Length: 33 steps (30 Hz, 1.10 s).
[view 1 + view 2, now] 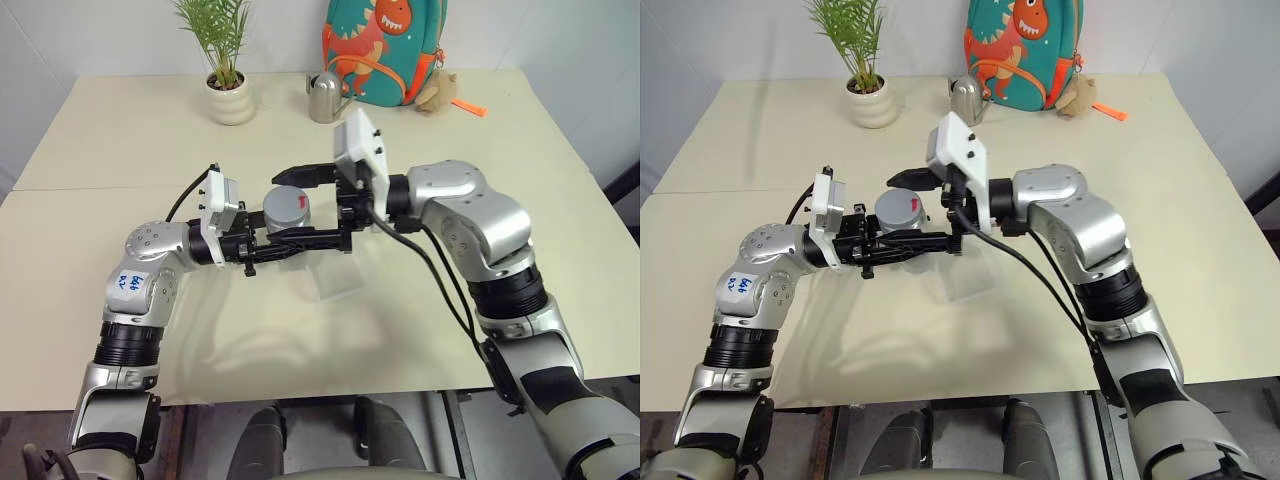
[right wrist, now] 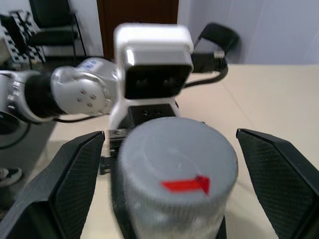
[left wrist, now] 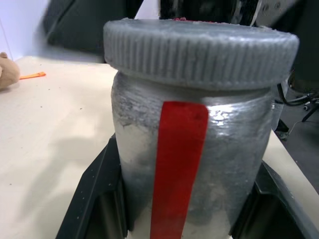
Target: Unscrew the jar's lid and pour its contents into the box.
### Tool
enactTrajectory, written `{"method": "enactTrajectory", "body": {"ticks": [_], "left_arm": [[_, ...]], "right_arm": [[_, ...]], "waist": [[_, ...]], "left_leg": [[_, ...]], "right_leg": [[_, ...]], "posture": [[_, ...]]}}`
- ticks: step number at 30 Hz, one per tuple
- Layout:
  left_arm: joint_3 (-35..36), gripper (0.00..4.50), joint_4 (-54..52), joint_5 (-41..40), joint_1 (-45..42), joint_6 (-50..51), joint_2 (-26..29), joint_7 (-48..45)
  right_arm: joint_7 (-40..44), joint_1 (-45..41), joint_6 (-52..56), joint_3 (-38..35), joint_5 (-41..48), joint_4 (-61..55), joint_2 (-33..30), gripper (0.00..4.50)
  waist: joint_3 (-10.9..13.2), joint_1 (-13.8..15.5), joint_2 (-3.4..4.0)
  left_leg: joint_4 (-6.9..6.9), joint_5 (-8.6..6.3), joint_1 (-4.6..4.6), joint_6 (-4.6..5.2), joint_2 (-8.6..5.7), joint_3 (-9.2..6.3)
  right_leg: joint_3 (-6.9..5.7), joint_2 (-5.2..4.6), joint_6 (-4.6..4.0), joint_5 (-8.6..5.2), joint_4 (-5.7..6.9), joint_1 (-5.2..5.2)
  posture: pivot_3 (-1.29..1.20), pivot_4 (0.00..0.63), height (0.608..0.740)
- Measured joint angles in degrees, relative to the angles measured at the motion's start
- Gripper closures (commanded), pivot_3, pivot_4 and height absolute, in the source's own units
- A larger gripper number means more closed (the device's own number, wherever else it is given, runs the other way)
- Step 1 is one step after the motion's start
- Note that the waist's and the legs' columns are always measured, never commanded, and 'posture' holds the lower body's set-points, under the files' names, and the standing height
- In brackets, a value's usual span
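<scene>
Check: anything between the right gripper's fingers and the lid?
Nothing. In the right wrist view, right gripper stands open around the lid, with a bare gap on each side.

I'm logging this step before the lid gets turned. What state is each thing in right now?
jar: upright, held above the table, red stripe on its side.
lid: on the jar, not yet gripped.
left gripper: shut on the jar.
right gripper: open, fingers on either side of the lid.
box: flat on the table, under the jar.

The jar ran off the left wrist view's lower edge; its opaque wall hid the contents.
</scene>
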Motion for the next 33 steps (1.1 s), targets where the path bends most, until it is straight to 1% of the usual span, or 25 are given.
{"method": "enactTrajectory", "body": {"ticks": [3,11,17,19,22,24,29,33], "left_arm": [[0.27,2.59,0.02,-0.01,-0.02,0.04,-0.06,0.70],[0.59,2.59,0.00,-0.02,-0.01,0.07,-0.08,1.67],[0.70,2.59,-0.12,-0.04,-0.01,0.07,-0.09,2.06],[0.86,2.59,0.00,0.00,0.20,0.07,-0.01,2.16],[0.56,2.59,-0.21,-0.01,0.60,0.04,-0.01,1.30],[0.43,2.59,-0.26,-0.02,0.72,0.04,-0.04,1.00],[0.31,2.59,-0.51,-0.04,1.12,0.04,-0.03,0.69],[0.31,2.59,-0.51,-0.03,1.28,0.04,-0.02,0.48]], "right_arm": [[-0.69,-1.85,-0.36,-0.03,-1.24,2.33,0.59,0.06],[0.36,-2.49,-1.49,-0.48,-0.74,4.99,0.66,0.06],[2.92,-1.69,-1.70,-1.93,0.99,4.70,-2.42,0.06],[4.34,-0.57,-1.38,-4.39,2.66,4.22,-5.45,0.06],[3.51,-0.02,-0.92,-8.84,2.91,5.60,-9.44,0.06],[3.67,0.56,-0.67,-9.80,3.02,5.57,-10.85,0.06],[4.38,3.45,0.82,-9.86,3.45,5.18,-12.15,0.06],[4.73,3.41,2.53,-9.86,5.57,0.99,-12.06,0.06]], "waist": [[0.00,-0.15,0.00],[0.00,-0.20,0.00],[0.00,-0.17,0.00],[0.00,0.00,0.00],[0.00,0.41,0.00],[0.00,0.44,0.00],[0.00,0.13,0.00],[0.00,-0.04,0.00]], "left_leg": [[0.00,0.00,0.01,0.00,0.00,-0.01],[-0.02,0.00,0.02,0.00,0.00,0.00],[-0.02,0.00,0.02,0.01,0.00,0.01],[-0.01,0.00,0.01,0.01,0.00,0.01],[-0.02,-0.01,0.00,0.01,-0.01,0.05],[-0.04,-0.01,0.03,0.01,0.00,0.05],[-0.04,-0.01,0.04,0.01,0.00,0.14],[-0.04,-0.01,0.05,0.02,0.00,0.14]], "right_leg": [[0.00,0.02,0.00,0.00,0.02,0.00],[0.01,0.01,0.00,0.00,0.00,0.00],[0.01,0.01,0.00,0.00,0.00,0.00],[0.01,0.01,0.00,0.00,-0.02,0.00],[0.03,0.00,0.01,0.01,-0.04,0.00],[0.04,0.01,0.01,0.01,-0.04,0.00],[0.14,0.01,0.02,0.01,-0.03,-0.01],[0.16,0.01,0.03,0.01,-0.03,-0.01]], "posture": [[0.00,0.150,0.740],[0.00,0.150,0.740],[0.00,0.150,0.740],[0.00,0.150,0.740],[0.00,0.150,0.740],[0.00,0.150,0.740],[0.00,0.150,0.740],[0.00,0.150,0.740]]}}
